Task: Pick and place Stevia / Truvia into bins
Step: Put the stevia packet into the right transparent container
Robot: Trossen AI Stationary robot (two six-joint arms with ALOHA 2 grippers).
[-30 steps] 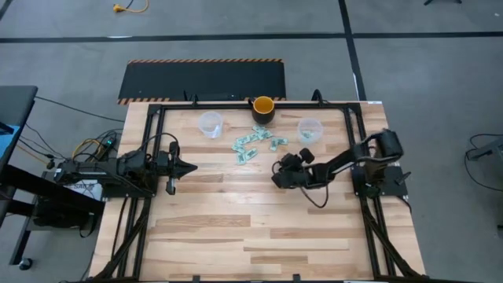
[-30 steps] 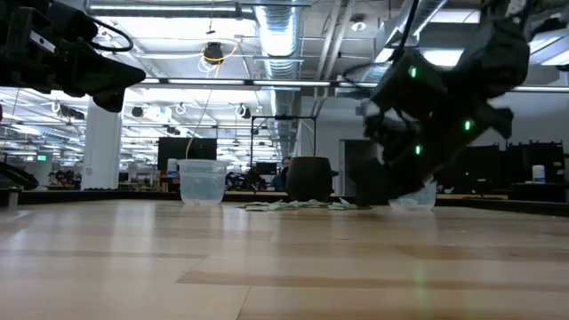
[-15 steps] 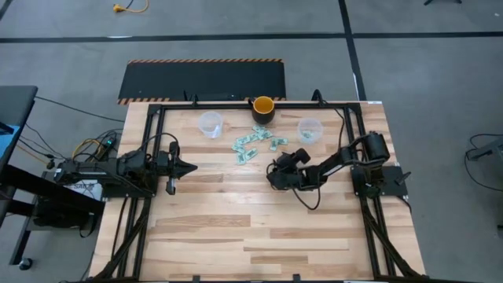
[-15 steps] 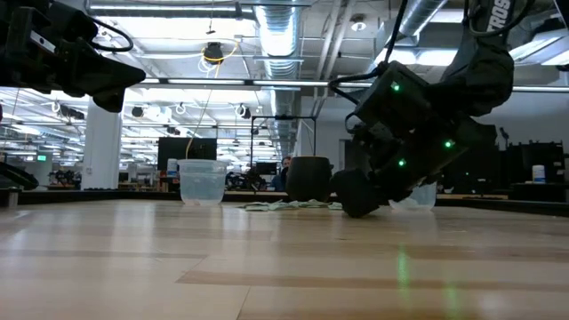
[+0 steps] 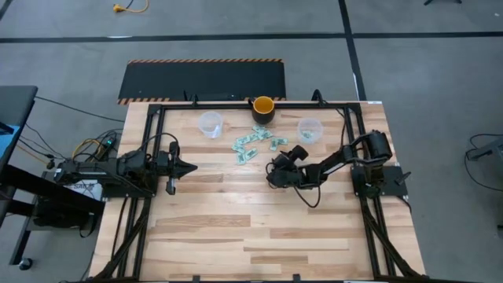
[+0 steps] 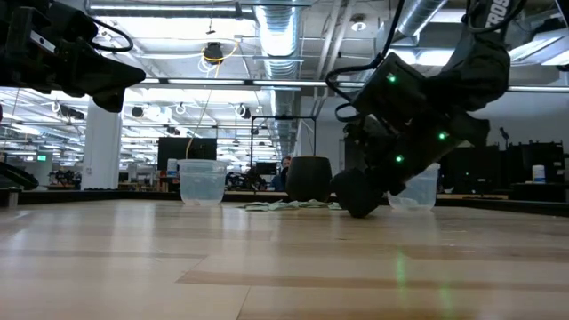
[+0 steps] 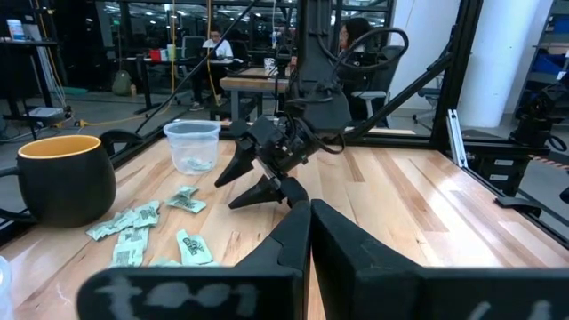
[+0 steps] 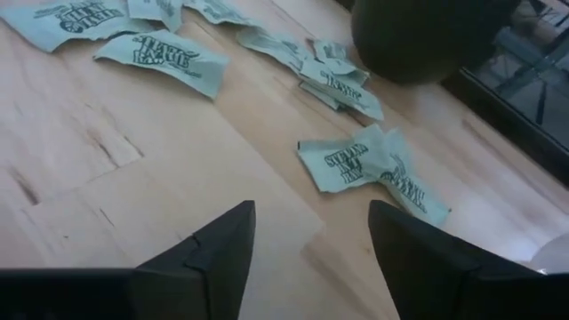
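Right hand [image 8: 307,233] spread wider, moved nearer sachets [image 8: 369,164], left hand [image 5: 189,167] unmoved

A: Where's everything on the table [image 5: 236,228]?

B: The sachets [image 5: 253,146] lie scattered at the far middle, just in front of the mug [image 5: 262,108]. One cup [image 5: 209,123] stands left of the mug, the other cup [image 5: 310,129] right.

A: And the arms?

B: The right gripper [image 5: 272,170] is low beside the sachets; the left gripper [image 5: 187,167] is well apart.

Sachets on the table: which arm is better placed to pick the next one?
Right. The right gripper is low beside the sachet pile, jaws open short of the nearest sachet. The left gripper is shut and hangs well away from the pile.
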